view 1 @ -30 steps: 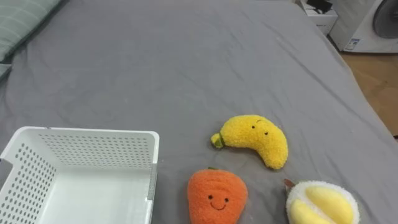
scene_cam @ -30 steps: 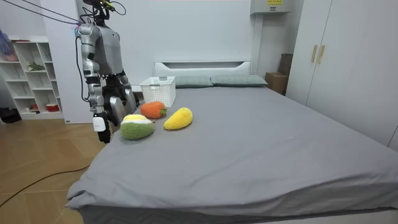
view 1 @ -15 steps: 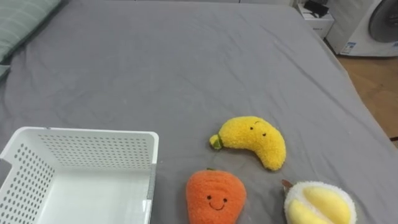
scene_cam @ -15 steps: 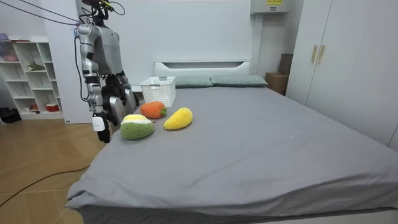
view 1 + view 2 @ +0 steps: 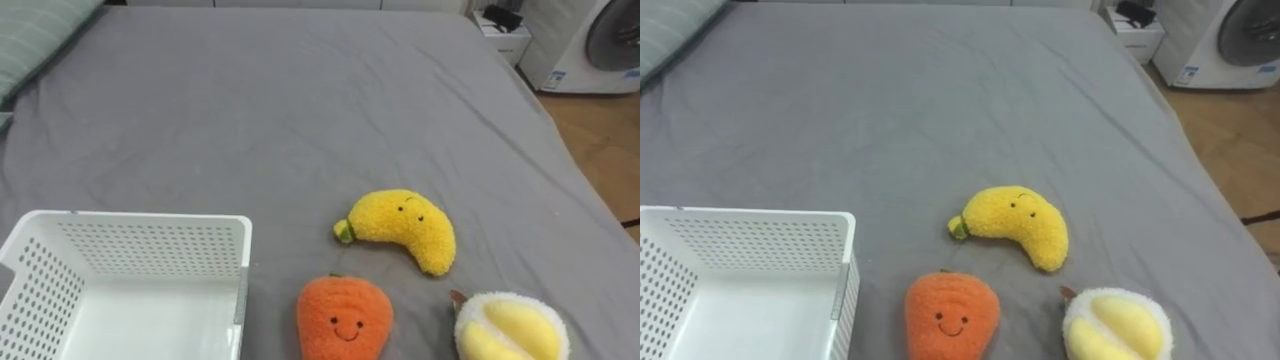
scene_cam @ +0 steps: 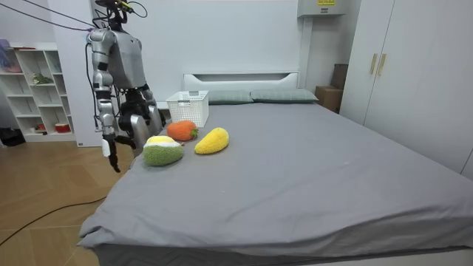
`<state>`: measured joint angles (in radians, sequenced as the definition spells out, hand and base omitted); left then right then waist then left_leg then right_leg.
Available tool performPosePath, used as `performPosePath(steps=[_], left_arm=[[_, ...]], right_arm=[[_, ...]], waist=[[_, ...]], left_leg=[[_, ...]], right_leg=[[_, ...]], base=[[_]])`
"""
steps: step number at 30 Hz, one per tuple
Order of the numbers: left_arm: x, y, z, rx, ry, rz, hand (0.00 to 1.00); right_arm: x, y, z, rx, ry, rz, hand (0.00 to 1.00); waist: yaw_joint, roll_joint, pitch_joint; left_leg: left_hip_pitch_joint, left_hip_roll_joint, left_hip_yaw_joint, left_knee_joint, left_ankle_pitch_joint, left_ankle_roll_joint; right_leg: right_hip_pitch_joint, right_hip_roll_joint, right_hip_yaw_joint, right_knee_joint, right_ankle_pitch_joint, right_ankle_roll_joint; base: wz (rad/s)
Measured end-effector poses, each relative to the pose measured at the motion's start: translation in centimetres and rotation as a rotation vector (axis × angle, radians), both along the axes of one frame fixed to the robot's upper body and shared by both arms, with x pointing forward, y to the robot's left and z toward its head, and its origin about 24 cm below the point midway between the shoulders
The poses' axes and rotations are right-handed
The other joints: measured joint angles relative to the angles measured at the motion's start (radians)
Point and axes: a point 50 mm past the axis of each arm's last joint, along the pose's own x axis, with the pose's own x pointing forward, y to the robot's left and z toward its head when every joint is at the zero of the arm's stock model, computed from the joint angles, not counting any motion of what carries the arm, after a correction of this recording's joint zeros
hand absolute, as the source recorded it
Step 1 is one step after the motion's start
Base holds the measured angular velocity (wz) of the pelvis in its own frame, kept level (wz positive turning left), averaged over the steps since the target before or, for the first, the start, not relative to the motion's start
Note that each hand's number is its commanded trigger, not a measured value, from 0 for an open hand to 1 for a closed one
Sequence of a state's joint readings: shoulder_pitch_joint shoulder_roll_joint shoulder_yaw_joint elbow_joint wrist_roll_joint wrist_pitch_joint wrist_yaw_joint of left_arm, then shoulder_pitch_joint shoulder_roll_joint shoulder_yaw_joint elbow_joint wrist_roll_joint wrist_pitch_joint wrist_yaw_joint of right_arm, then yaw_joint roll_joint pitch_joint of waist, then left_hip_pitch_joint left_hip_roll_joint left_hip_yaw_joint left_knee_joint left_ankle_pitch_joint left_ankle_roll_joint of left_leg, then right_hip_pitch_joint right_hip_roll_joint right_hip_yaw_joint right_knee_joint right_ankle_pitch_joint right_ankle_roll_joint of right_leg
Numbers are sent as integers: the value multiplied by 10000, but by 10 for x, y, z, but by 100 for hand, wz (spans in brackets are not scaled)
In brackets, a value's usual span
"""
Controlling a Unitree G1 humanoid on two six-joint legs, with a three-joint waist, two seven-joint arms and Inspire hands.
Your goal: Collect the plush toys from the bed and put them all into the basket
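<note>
Basket [image 5: 150, 232]: near side and left corner are cut off by the lower and left edges of the eye views.
Orange toy [image 5: 344, 318]: underside is cut off by the lower edge.
Durian toy [image 5: 510, 330]: lower part is cut off likewise.
Pillow [image 5: 40, 35], upper left: just a corner is seen.
Washing machine [image 5: 600, 40], upper right: cut off by the top and right edges.
Room view: right hand [image 6: 113, 155] is seen hanging beside the bed [image 6: 295, 162], too small for its pose to be made out. The orange toy is partly hidden there behind the durian toy.

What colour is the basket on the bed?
The basket is white, with perforated walls; the left eye view shows it best.
</note>
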<state>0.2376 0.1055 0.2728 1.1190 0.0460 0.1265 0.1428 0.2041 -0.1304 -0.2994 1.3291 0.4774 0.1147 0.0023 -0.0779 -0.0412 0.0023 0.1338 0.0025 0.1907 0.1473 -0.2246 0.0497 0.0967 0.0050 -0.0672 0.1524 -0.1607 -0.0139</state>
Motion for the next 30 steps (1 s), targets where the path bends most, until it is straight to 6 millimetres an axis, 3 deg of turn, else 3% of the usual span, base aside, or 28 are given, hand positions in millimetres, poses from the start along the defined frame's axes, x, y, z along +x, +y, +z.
performPosePath(steps=[5, 10, 13, 17, 19, 22, 24, 30], left_arm=[[-5, 9, 3, 221, 166, -35, 0], [-9, 19, 6, 492, 244, 147, 0], [-12, 27, 8, 678, 294, 210, 0], [-11, 27, 8, 684, 256, 199, 0], [-11, 27, 9, 690, 250, 163, 0], [-10, 27, 9, 736, 176, 102, 0], [-8, 26, 9, 738, 147, -20, 0], [-6, 26, 9, 770, 103, -107, 0]], right_arm=[[-22, -6, 4, -523, 680, -1418, 0], [-12, -32, 11, -1721, 460, -1958, 0], [24, -70, 26, -3366, -595, -2417, 0], [66, -96, 45, -4809, -1732, -2578, 0], [95, -109, 67, -5972, -2727, -2086, 0], [120, -116, 88, -6992, -3714, -1820, 0], [136, -118, 105, -7857, -4341, -1437, 0], [164, -112, 137, -9695, -5307, 267, 0]], waist=[[-78, -235, -8], [-133, -450, -3], [-237, -559, -5], [-217, -583, -17], [-195, -543, -15], [-183, -567, -22], [-147, -495, -83], [49, -421, -68]], left_leg=[[117, 10, 91, 26, 5, -9], [134, 6, 292, -26, 3, -6], [79, 0, 347, 16, 0, 3], [-5, 11, 387, 30, 5, 7], [8, 20, 424, 24, 6, 6], [-54, 30, 423, 13, 7, 3], [-123, 37, 412, 1, 7, 2], [-166, 49, 417, -31, 6, -1]], right_leg=[[4, 28, 154, 53, -20, -13], [-111, 43, 375, 195, -27, 14], [-186, 31, 349, 192, 2, 33], [-302, 46, 371, 193, 62, 34], [-344, 59, 392, 180, 61, 33], [-423, 71, 387, 196, 64, 27], [-454, 76, 367, 210, 65, 26], [-500, 83, 362, 223, 71, 18]], base=[[-7], [-13], [-7], [-2], [-4], [0], [4], [0]])
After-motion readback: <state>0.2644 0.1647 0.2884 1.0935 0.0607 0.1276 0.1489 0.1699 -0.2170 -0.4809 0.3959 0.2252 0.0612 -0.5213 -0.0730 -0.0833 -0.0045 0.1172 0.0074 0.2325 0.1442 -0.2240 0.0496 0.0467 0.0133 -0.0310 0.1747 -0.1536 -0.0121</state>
